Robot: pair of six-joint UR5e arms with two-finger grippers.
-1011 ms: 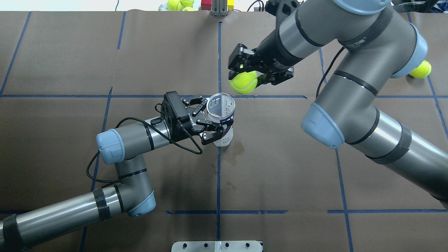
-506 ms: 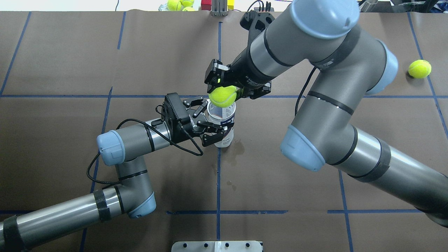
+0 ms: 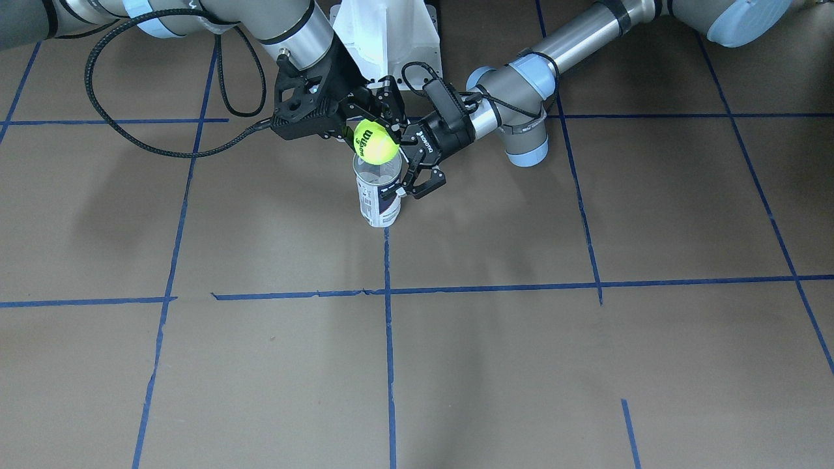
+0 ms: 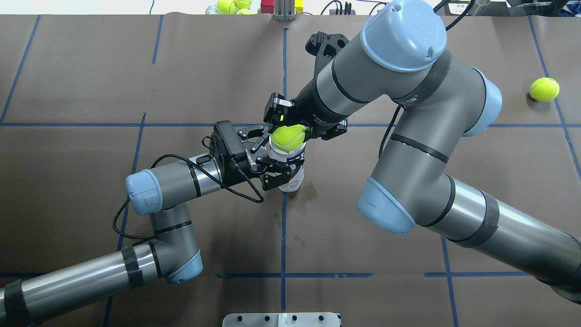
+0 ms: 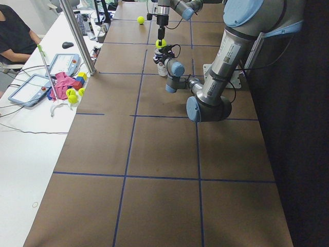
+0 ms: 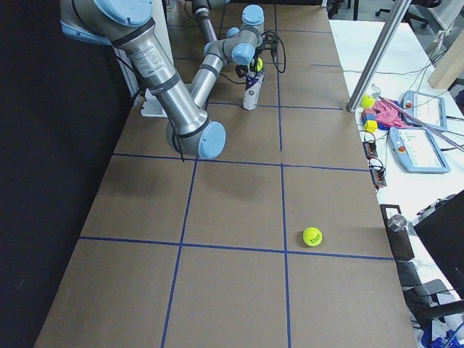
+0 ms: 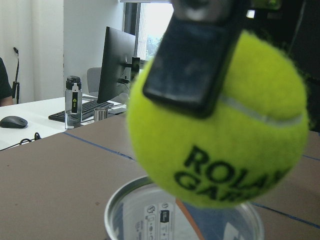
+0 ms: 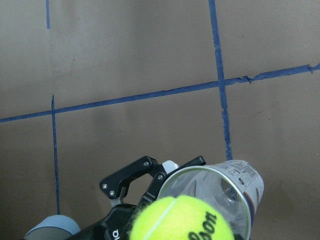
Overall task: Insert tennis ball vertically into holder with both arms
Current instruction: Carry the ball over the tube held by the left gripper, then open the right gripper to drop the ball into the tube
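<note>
Brown paper crossed by blue tape lines (image 4: 282, 236) covers the table (image 4: 363, 218). The right arm (image 4: 408, 136) reaches in over its middle, and the left arm (image 4: 172, 181) comes in lower from the other side. The left gripper (image 4: 280, 154) is closed around the holder (image 4: 291, 179) just under its mouth, a finger on either side. The holder stands upright on the table near a tape crossing, mouth up. The right gripper (image 4: 292, 129) points down and clamps the tennis ball (image 4: 287, 138) between its pads. The ball hangs directly over the mouth with its underside about level with the metal rim; whether it touches cannot be told. A spare ball (image 4: 544, 89) lies well apart, on the table's right side.
</note>
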